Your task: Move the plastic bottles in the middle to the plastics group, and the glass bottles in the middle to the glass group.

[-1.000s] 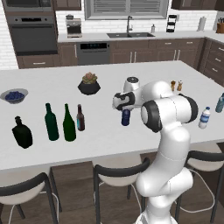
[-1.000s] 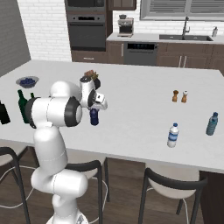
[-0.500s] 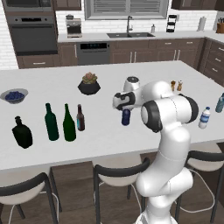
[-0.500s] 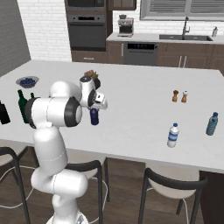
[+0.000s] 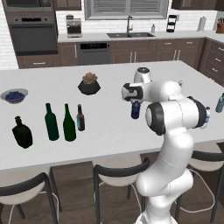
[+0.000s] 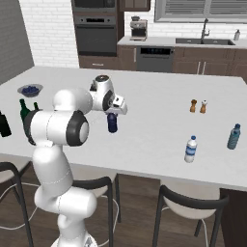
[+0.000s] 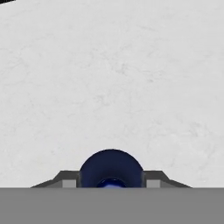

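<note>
The stubby dark blue plastic bottle (image 5: 135, 110) (image 6: 112, 124) is held upright just above the counter. My gripper (image 5: 135, 104) (image 6: 112, 117) holds it from above. In the hand view the bottle's round top (image 7: 111, 168) sits between the two fingertips (image 7: 66, 181), which press on both its sides. At the left stand the black flask (image 5: 22, 132), the straight-sided green bottle (image 5: 51, 123), the sloping-shouldered green wine bottle (image 5: 68, 124) and the slim brown bottle (image 5: 80, 118). Far right are the clear water bottle (image 6: 191, 149) and the teal bottle (image 6: 234, 137).
A potted plant in a black pot (image 5: 89, 84) sits behind the bottles, and a bowl of blueberries (image 5: 14, 96) at the far left. Salt and pepper shakers (image 6: 198, 106) stand toward the right. Stools (image 5: 119, 173) line the counter's near edge.
The jaws have drawn in against the dark blue bottle. The arm and the bottle have moved up and to the right.
</note>
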Robot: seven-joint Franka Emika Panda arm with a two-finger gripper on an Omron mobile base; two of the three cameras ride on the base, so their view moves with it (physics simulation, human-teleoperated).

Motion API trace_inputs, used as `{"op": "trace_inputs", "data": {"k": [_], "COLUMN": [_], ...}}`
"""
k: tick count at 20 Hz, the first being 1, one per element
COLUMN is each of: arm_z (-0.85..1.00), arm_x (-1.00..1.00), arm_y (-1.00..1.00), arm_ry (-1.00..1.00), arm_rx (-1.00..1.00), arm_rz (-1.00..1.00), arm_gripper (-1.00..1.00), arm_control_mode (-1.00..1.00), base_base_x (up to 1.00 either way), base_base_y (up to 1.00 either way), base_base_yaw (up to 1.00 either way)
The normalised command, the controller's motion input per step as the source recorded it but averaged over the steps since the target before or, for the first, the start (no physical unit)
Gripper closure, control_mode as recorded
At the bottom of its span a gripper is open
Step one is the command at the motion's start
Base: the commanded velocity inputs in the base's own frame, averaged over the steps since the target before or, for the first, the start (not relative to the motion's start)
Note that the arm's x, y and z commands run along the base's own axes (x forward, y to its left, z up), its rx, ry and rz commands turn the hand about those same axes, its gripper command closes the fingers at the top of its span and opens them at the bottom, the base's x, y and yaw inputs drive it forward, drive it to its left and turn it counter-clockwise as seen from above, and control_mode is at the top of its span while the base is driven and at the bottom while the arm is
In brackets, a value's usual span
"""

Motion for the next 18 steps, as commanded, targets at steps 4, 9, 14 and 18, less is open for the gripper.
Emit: {"op": "trace_inputs", "data": {"k": [4,9,14,18], "arm_z": [0.06,0.01,0.02,0.0], "arm_x": [-0.21,-0.22,-0.09,-0.05], "arm_y": [-0.97,-0.99,-0.86,-0.91], "arm_ry": [0.0,0.0,0.0,0.01], "arm_rx": [0.0,0.0,0.0,0.0], "arm_rz": [-0.21,-0.23,-0.21,-0.23], "arm_gripper": [1.0,1.0,1.0,1.0], "arm_control_mode": [-1.0,-1.0,-1.0,-1.0], "base_base_x": [0.0,0.0,0.0,0.0], "base_base_y": [0.0,0.0,0.0,0.0], "base_base_yaw": [0.0,0.0,0.0,0.0]}}
